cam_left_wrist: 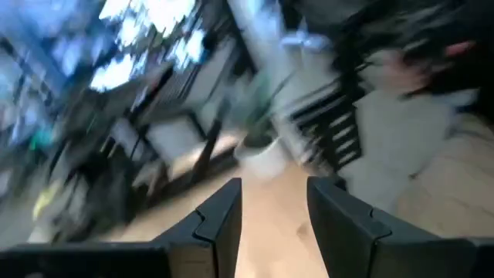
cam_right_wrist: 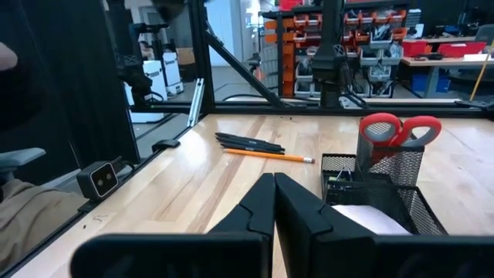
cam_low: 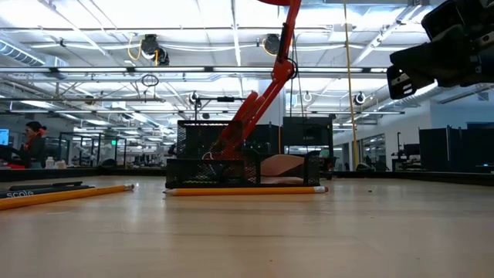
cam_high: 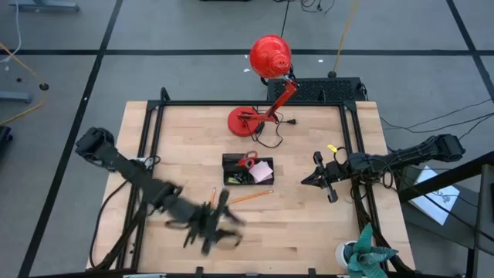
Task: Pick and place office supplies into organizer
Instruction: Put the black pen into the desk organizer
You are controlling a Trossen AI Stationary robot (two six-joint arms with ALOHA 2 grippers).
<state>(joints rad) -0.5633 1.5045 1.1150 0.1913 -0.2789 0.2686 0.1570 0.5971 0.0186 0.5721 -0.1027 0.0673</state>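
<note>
A: Any writing to read?
B: Only a few letters on a black pen.
A: The grippers?
B: The left gripper [cam_left_wrist: 274, 224] has its fingers spread, nothing between them, near the table's front edge. The right gripper [cam_right_wrist: 275, 202] is pressed together, empty, right of the organizer [cam_high: 238, 171].
A: The supplies?
B: Red-handled scissors [cam_high: 248, 161] and a pink sticky-note pad [cam_high: 262, 171] sit inside the organizer; an orange pencil [cam_high: 250, 198] lies just before it.

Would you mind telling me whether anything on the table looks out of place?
Yes: a pencil lies loose on the table just in front of the organizer, and another pencil with black pens lies further off. Nothing looks spilled or damaged.
</note>
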